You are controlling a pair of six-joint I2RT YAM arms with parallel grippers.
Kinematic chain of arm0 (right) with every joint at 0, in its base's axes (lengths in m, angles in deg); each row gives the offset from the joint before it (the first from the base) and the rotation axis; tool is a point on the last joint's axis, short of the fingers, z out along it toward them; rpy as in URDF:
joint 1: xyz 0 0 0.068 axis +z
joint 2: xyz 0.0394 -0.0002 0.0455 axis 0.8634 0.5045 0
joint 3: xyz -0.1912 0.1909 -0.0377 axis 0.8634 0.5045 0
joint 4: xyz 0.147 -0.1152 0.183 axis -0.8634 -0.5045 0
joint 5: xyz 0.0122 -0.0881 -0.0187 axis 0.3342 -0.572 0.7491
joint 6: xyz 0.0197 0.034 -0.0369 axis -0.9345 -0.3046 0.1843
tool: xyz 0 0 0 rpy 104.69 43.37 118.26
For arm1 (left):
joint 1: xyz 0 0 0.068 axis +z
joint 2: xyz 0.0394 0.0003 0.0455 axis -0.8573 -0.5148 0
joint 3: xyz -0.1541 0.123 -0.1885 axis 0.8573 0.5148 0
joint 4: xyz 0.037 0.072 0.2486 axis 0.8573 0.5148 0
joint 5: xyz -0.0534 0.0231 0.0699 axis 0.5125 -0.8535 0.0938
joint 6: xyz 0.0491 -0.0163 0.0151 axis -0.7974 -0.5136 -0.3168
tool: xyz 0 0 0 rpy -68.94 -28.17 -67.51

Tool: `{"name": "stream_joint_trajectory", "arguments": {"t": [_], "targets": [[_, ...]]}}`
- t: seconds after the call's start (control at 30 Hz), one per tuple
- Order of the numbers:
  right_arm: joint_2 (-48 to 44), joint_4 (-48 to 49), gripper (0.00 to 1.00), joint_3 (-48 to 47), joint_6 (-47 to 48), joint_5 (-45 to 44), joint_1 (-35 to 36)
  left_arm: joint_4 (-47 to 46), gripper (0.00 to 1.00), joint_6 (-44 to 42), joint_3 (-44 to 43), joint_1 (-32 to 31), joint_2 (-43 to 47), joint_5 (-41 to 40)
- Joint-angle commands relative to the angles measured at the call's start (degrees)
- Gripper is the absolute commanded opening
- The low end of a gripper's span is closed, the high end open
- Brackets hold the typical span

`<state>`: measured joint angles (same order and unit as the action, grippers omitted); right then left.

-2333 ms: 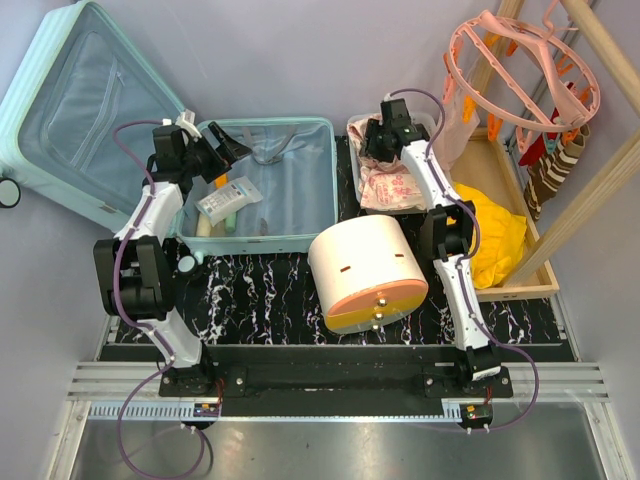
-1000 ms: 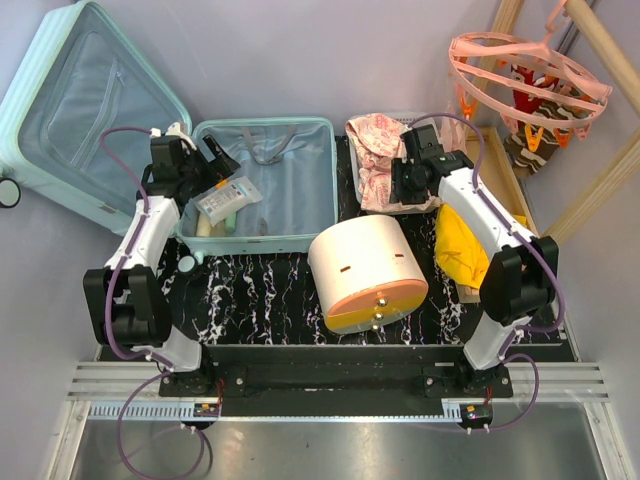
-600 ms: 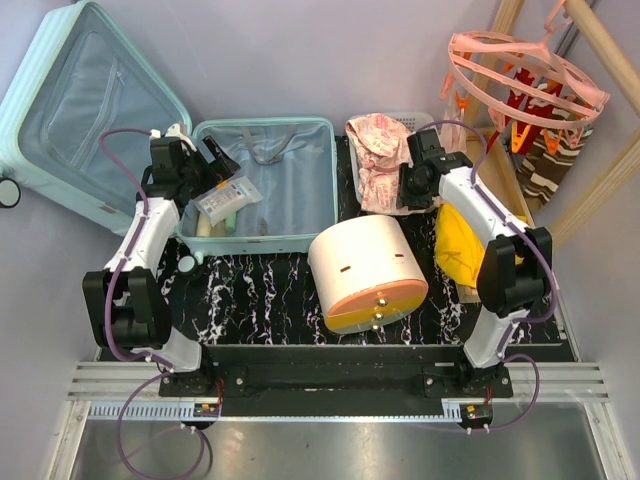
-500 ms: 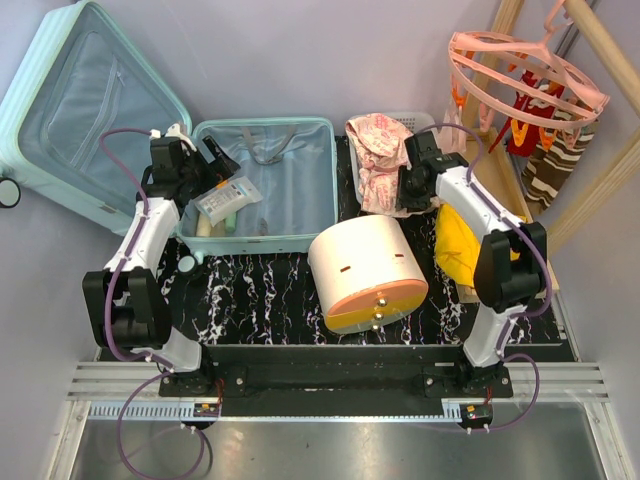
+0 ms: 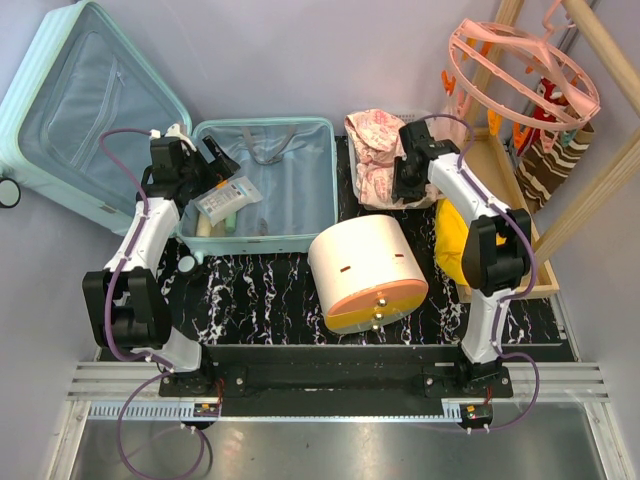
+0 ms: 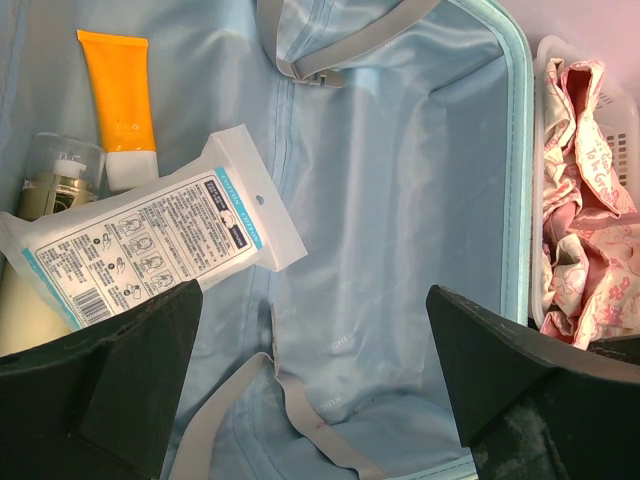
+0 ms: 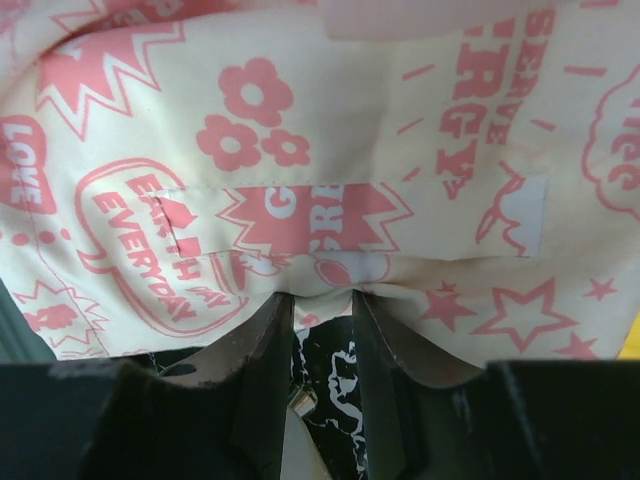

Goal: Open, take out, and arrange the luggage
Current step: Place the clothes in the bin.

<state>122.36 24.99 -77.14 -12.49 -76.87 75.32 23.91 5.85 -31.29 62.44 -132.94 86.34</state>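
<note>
The luggage, a pale mint suitcase, lies open with its lid [image 5: 80,110] propped at the back left and its lined base [image 5: 295,180] flat on the table. In the base are a white printed packet [image 6: 150,240], an orange tube [image 6: 118,95] and a clear-capped bottle [image 6: 50,175]. My left gripper [image 5: 215,160] hovers open over the base's left side, its jaws [image 6: 312,300] wide with nothing between them. My right gripper [image 5: 405,185] is at the pink-printed cream cloth [image 5: 375,155], and its fingertips [image 7: 322,295] pinch a puckered fold of that cloth [image 7: 330,150].
A cream cylinder with an orange end [image 5: 365,270] lies in front of the suitcase. The pink cloth hangs out of a white basket [image 6: 545,60]. A yellow cloth [image 5: 452,240] lies in a wooden tray at the right. A pink clip hanger [image 5: 520,70] hangs from a wooden rack [image 5: 600,50].
My right arm has shifted over the pink-printed cloth, and its jaws have narrowed onto it. The pink hanger is swinging. The left arm has shifted slightly and turned.
</note>
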Motion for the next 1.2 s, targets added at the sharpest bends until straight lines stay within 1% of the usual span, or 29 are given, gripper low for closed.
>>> {"name": "stream_joint_trajectory", "arguments": {"t": [0.0,0.17,0.4,0.53,0.77,0.87,0.93,1.03,1.07,1.17], "targets": [[1.60,8.21,0.39,-5.44,0.25,-3.48,-0.94,-1.58,0.99,-0.40,-0.99,-0.17,2.82,-1.01],[3.27,8.21,0.39,-7.91,0.60,-3.30,-1.03,-1.49,0.99,-0.40,-1.42,-0.08,2.56,-0.92],[9.77,7.77,0.39,-11.42,2.79,-3.30,-1.11,-1.14,0.99,-0.31,-2.30,-0.08,1.86,-0.75],[10.92,7.42,0.38,-10.11,2.80,-3.04,-1.20,-1.32,0.99,-0.58,-2.22,-0.17,2.03,-1.27],[12.85,3.47,0.38,-7.83,2.62,-3.47,-1.20,-1.58,0.99,-0.49,-2.13,-0.08,1.77,-1.36],[12.24,2.94,0.38,-7.56,3.06,-3.48,-1.20,-1.84,0.99,-0.40,-2.13,-0.08,1.42,-1.27],[11.45,2.94,0.40,-8.43,3.84,-2.60,-1.20,-2.02,0.99,-0.23,-2.39,-0.08,0.98,-1.10],[8.99,2.50,0.45,-12.47,4.81,-1.28,-1.20,-2.55,0.99,-0.14,-2.65,-0.17,0.54,-0.92],[7.77,2.32,0.47,-14.57,4.99,-1.19,-1.20,-2.64,0.99,-0.14,-2.74,-0.08,0.45,-0.83],[5.05,1.36,0.54,-16.78,4.90,-2.15,-1.20,-2.64,0.99,-0.31,-3.18,-0.17,-0.16,-0.57]]}}
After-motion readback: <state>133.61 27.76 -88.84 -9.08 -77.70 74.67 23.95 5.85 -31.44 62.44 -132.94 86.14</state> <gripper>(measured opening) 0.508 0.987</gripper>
